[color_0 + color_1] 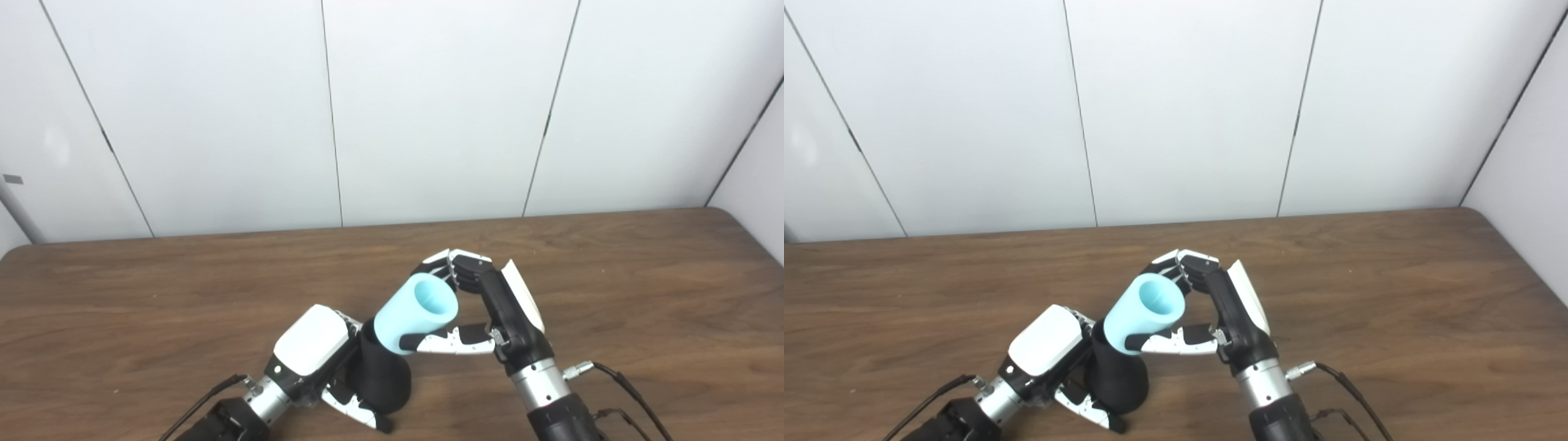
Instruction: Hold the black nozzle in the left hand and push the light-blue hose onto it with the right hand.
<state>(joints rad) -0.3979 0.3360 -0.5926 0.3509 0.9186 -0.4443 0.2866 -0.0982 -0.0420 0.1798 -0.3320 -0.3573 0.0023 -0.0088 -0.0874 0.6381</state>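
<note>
Hose meets nozzle above the wooden table [612, 288]

Left hand [312, 352] has its fingers clamped round the black nozzle [383, 376], low at front centre; right hand [490, 306] is curled tight on the light-blue hose [413, 315], whose lower end sits over the nozzle's narrow top, open mouth tilted up and right

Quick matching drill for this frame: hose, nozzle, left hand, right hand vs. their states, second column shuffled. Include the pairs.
Things:
1. light-blue hose
2. black nozzle
3. left hand
4. right hand

States:
A. shut on the nozzle, near the table's front edge
B. tilted, open end facing up and away, lower end at the nozzle's top
C. shut on the hose, thumb under it
D. dark flared body, wide end down

Pairs: 1-B, 2-D, 3-A, 4-C
</note>
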